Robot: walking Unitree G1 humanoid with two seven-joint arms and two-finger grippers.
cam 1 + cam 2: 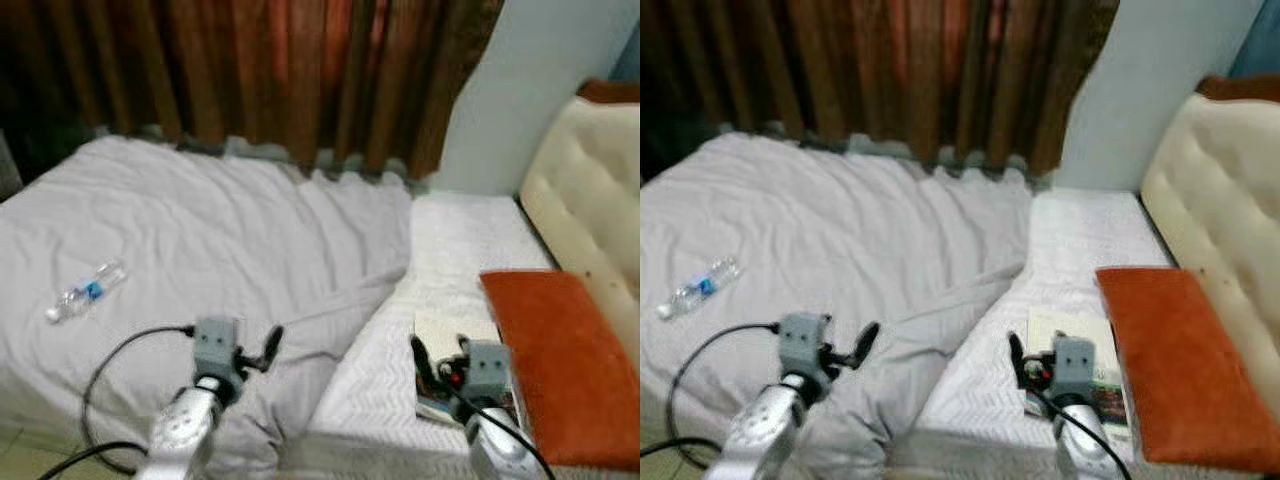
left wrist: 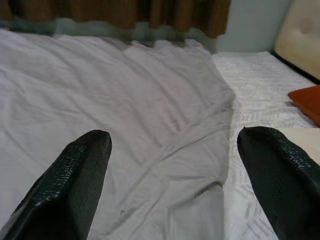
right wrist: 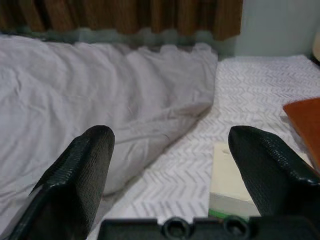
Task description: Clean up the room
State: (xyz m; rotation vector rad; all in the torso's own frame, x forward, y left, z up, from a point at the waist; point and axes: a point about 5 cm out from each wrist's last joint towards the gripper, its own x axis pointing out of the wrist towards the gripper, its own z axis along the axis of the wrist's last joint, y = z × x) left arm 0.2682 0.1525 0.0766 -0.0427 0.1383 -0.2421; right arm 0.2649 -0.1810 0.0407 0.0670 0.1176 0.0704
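A bottle lies on the blanket at the bed's left; a book lies just beside the cushion at right, curtains behind.

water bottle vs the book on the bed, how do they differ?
The water bottle is clear plastic with a blue label; the book is flat and pale-covered. The bottle lies on the rumpled grey blanket on the robot's left side; the book lies on the bare white mattress beside the orange pillow, just past the right gripper. Neither is held: both lie loose on the bed.
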